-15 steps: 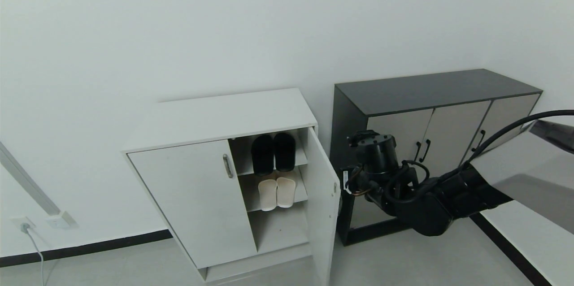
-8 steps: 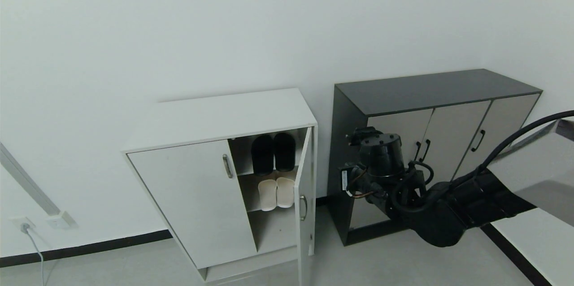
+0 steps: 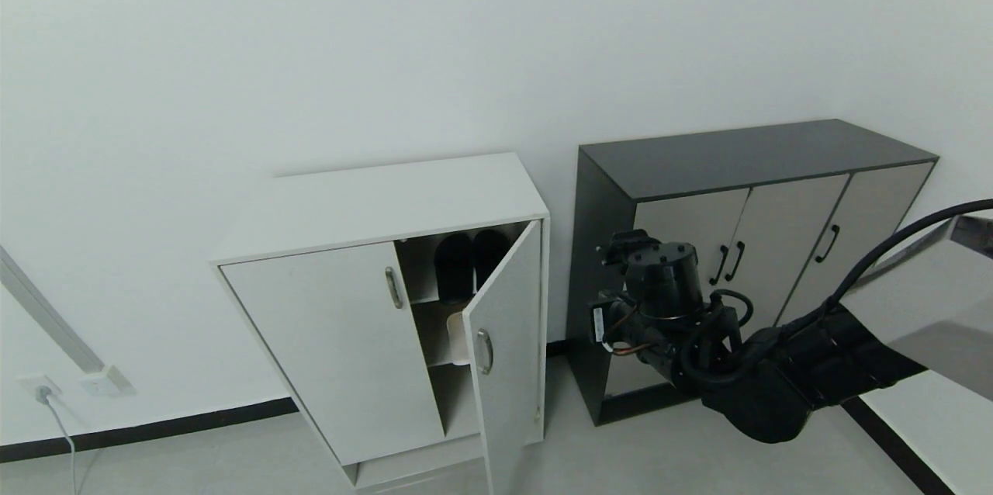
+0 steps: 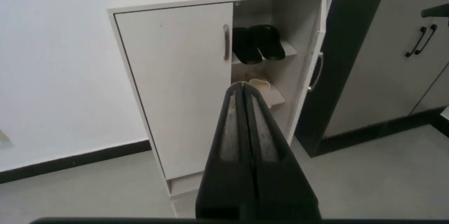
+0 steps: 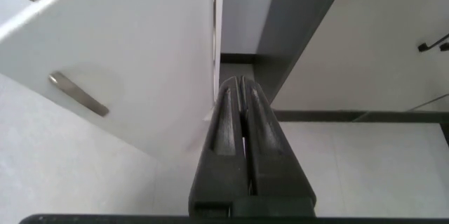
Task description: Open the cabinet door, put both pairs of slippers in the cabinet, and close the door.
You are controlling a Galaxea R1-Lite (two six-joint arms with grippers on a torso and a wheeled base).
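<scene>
Though stiff and smooth as a board, expect the door [image 3: 508, 324] to swing lightly on its hinges. Push flat on the outer face near the handle [image 3: 484, 351] rather than pinch.

In front of the cabinet [image 3: 372, 200], well apart: left gripper [image 4: 243, 87], pressed together, empty. Inside the cabinet: black slippers [image 3: 455, 266] on the upper shelf, pale slippers [image 3: 455, 332] one shelf below, partly behind the door. At the cabinet's right side: right gripper [image 5: 242, 80], pressed together, empty, just beside the door.

Since a second ago, swung from wide open to roughly half shut.
</scene>
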